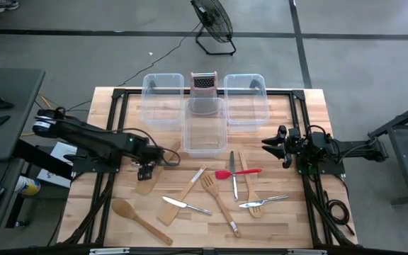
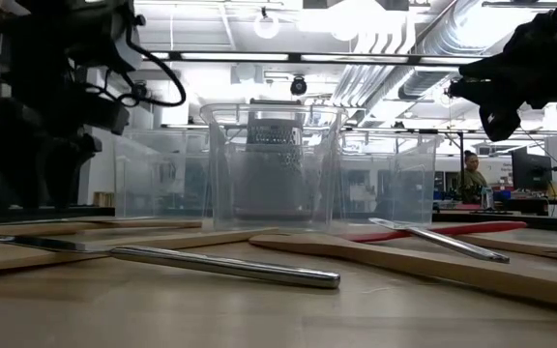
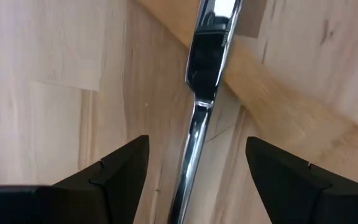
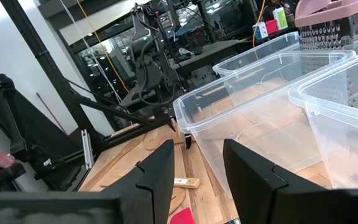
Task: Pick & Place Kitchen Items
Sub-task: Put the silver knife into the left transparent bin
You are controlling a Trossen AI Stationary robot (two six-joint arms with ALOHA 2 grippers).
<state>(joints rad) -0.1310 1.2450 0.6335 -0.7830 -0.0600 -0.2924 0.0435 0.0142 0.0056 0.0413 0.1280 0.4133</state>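
My left gripper (image 1: 146, 172) points down over the table's left part, open. In the left wrist view its fingers stand on either side of a silver metal utensil (image 3: 205, 56) without touching it. The utensil's wider part lies across a pale wooden utensil (image 3: 278, 106). More kitchen items lie spread over the near middle: a red-headed spatula (image 1: 239, 172), a wooden spoon (image 1: 137, 216), two knives and a wooden fork (image 1: 214, 191). My right gripper (image 1: 271, 145) waits level at the table's right, open, with nothing between its fingers (image 4: 160, 168).
Three clear plastic bins (image 1: 163, 99) (image 1: 204, 127) (image 1: 246, 99) stand at the far middle, with a metal box grater (image 1: 204, 83) between the back two. A black frame (image 1: 119, 95) runs round the tabletop. A floor fan (image 1: 214, 25) stands beyond the table.
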